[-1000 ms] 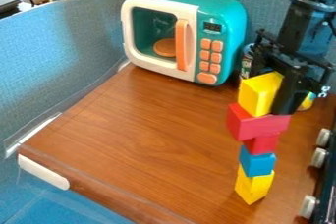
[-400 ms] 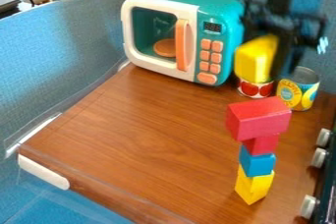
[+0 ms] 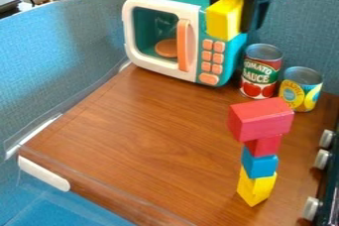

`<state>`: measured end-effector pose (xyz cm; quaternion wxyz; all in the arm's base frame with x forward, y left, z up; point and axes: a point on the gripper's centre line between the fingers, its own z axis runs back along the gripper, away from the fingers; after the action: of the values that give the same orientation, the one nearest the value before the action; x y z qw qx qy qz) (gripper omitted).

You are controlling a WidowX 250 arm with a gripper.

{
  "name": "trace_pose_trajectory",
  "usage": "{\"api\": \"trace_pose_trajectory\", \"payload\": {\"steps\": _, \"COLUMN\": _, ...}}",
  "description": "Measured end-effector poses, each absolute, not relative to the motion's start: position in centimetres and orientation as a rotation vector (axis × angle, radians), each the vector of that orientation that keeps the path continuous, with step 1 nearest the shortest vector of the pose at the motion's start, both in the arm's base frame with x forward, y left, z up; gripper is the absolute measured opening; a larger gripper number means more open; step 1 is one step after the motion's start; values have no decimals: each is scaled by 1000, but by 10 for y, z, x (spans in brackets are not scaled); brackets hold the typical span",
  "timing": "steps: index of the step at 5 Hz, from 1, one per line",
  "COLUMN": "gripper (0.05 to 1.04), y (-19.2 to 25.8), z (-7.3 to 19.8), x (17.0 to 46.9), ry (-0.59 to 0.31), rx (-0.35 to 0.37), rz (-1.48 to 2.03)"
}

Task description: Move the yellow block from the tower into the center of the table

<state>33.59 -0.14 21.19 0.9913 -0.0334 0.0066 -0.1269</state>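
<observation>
While fingers (image 3: pixel 254 13) hold one yellow block (image 3: pixel 225 16), four more blocks (image 3: pixel 263 145) stand stacked.

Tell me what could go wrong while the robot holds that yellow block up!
The gripper holds the yellow block above the table, so it might slip and drop. Also, the big red block sticks out past the small red block under it, so a bump could topple the tower.

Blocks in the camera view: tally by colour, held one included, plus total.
Yellow: 2 (yellow block in the jaws, base block of the tower)
Red: 2 (top block, smaller block below it)
Blue: 1 (blue block on the base block)
Total: 5
</observation>
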Motion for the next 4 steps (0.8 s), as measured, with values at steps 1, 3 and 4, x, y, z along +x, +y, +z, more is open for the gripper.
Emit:
{"api": "trace_pose_trajectory", "payload": {"steps": 1, "gripper": 600, "y": 18, "z": 193, "x": 342, "ry": 13, "rx": -18, "rz": -192}}
{"api": "trace_pose_trajectory", "payload": {"steps": 3, "gripper": 600, "y": 40, "z": 125, "x": 339, "ry": 95, "rx": 34, "rz": -158}}
{"api": "trace_pose_trajectory", "payload": {"steps": 4, "gripper": 600, "y": 49, "z": 97, "x": 337, "ry": 109, "rx": 35, "rz": -129}}
